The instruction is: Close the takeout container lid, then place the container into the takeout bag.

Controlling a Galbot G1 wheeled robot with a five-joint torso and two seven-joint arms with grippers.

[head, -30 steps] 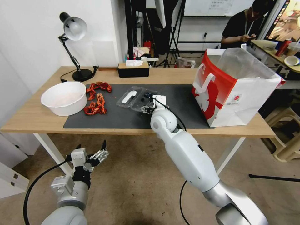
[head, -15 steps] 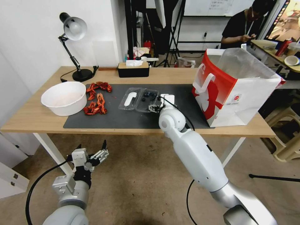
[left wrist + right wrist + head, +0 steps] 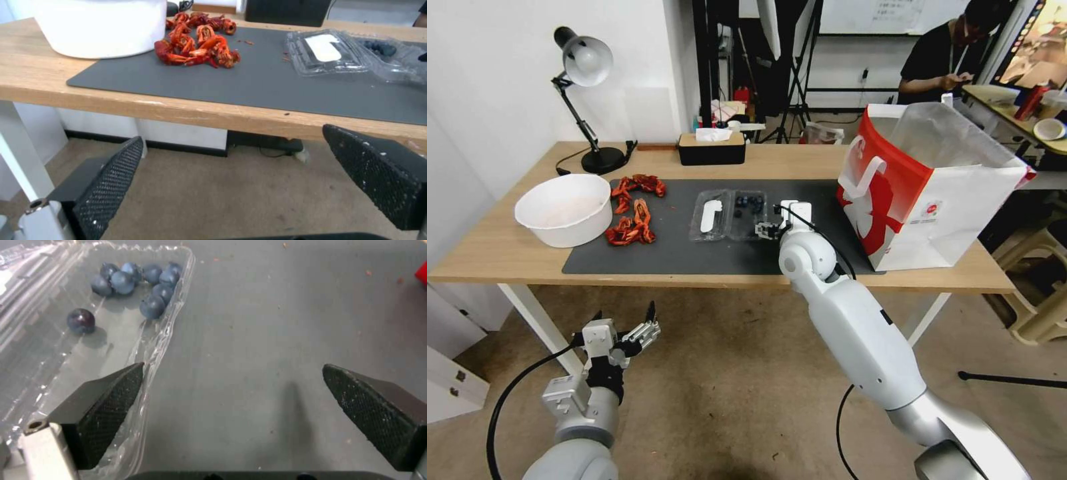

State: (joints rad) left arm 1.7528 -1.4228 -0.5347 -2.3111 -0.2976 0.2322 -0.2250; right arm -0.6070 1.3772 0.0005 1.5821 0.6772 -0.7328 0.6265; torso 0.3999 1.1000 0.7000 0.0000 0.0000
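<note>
Since a second ago, the right arm has slid to the right along the table, and the small clear plastic clamshell takeout container [image 3: 748, 215] has turned and shifted to the right with it, so it now lies straighter on the mat.

Going from left to right: the left gripper [image 3: 627, 331] is held in front of the wooden table [image 3: 500, 250], a little above the height of its top, with its two black fingers spread wide and nothing between them. On the table sits a big white round bowl [image 3: 564, 208]. Next to it is a pile of red crayfish shells [image 3: 630, 230] on the dark grey flat mat [image 3: 647, 257]. Then comes the container, lying open. Its clear hinged lid [image 3: 710, 215], with a white spoon-shaped piece on it, is flat on the mat on the left side. The box half with dark round blueberries [image 3: 133, 276] is on the right side. The right gripper [image 3: 231, 400] is low over the mat at the box's right edge. Its fingers are wide apart and hold nothing; one finger tip [image 3: 111, 396] is right at the box's rim. Far right stands the large red-and-white paper takeout bag [image 3: 924, 193], open at the top.

Nothing is finished yet. That lid must be folded shut, and then the box must go in the bag.
</note>
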